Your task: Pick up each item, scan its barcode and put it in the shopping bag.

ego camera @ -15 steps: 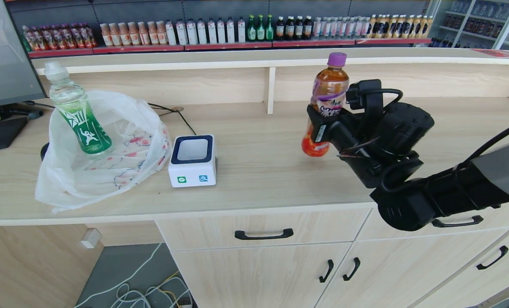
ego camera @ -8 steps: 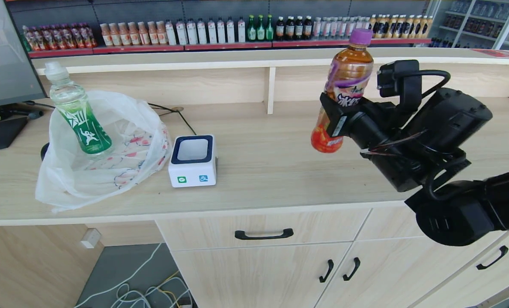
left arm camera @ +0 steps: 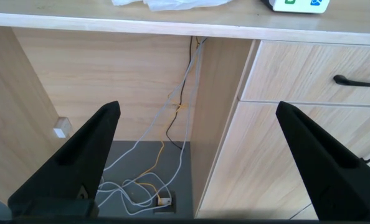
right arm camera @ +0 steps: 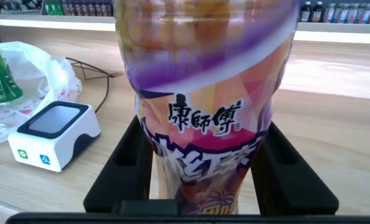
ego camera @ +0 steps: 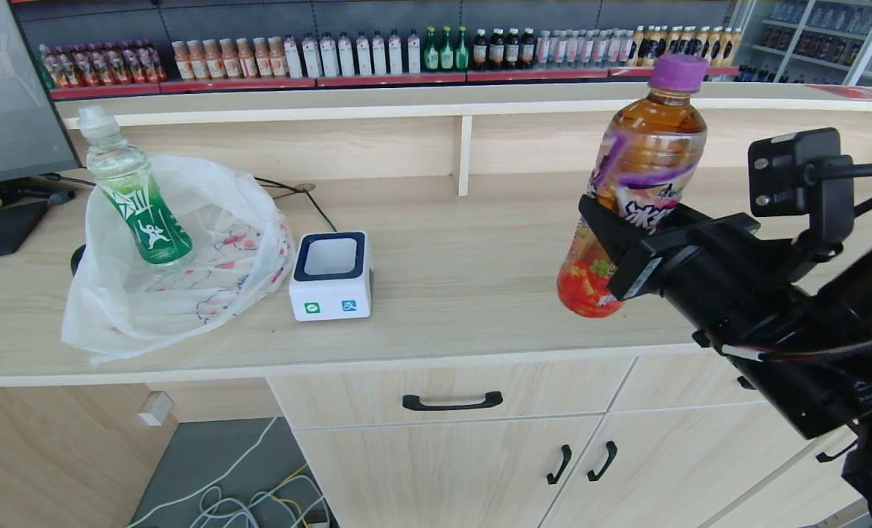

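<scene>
While the right tool (ego camera: 621,238) is clamped on the tea bottle (ego camera: 648,147), its two black fingers (right arm camera: 126,168) press against either side of the label at the bottle's middle. The bottle is held nearly upright in the air at the right side of the scene, its purple cap (ego camera: 676,72) on top and its red-orange base off the wooden surface (ego camera: 465,249). In the right wrist view the label sits square between the fingers, with brown drink showing above it.

Well to the left of the held bottle, the white scanner box (ego camera: 331,275) rests on the surface with its dark-framed window facing up and a cable running from behind it towards the back. Just beside the scanner, farther left, the thin white shopping bag (ego camera: 245,220) lies slumped open on the surface. A green bottle (ego camera: 138,198) with a pale cap stands upright among its folds, leaning slightly.

The left tool (left arm camera: 197,155) hangs in front of the cabinet, higher than the surface's edge, with its fingers spread wide apart and nothing between them. Past it are the light wood cabinet front, a black drawer handle (left arm camera: 359,81) and loose cables (left arm camera: 147,186) on the grey floor.

Behind the surface, a long shelf (ego camera: 406,77) carries a row of drink bottles.
</scene>
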Motion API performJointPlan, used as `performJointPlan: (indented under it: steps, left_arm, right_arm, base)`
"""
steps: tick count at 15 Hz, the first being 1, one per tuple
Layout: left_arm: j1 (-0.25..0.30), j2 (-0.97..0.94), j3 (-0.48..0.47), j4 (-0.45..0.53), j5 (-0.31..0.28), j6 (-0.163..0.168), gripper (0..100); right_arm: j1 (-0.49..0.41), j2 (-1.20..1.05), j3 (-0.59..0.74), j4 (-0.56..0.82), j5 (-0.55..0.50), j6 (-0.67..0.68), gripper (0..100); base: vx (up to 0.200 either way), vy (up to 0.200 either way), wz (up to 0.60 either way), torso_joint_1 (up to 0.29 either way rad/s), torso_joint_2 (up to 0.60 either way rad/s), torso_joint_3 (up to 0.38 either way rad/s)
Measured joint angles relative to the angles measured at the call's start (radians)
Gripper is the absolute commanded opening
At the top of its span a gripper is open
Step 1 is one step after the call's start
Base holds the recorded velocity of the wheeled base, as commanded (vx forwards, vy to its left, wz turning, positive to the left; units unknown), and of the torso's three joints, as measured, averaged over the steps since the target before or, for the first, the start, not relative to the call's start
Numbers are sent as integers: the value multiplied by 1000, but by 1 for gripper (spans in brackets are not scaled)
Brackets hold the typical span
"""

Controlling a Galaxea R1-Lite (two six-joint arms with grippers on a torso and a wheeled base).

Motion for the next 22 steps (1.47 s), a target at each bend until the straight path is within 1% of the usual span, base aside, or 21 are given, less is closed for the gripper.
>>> performJointPlan:
  steps: [8,10,12,13,16,20,22]
  left_arm:
    - [0,0,0,0,0,0,100]
    - [0,0,0,0,0,0,100]
    - [0,0,0,0,0,0,100]
    - [0,0,0,0,0,0,100]
    - [0,0,0,0,0,0,100]
    - [0,0,0,0,0,0,100]
    - [0,0,0,0,0,0,100]
  right_arm:
    - [13,-77,296,-222,-1,-36,0]
    - [16,-93,343,-232,-1,-65,0]
    - [31,-113,390,-232,0,-123,0]
    - [43,-123,403,-232,-1,-174,0]
    - [118,-144,418,-234,-1,-309,0]
    - [221,-138,380,-234,1,-528,0]
    - [294,-129,369,-234,2,-658,0]
  base:
    - [0,0,0,0,0,0]
    - [0,0,0,0,0,0]
    - [0,0,0,0,0,0]
    - [0,0,0,0,0,0]
    - [0,0,0,0,0,0]
    - [0,0,0,0,0,0]
    - [0,0,0,0,0,0]
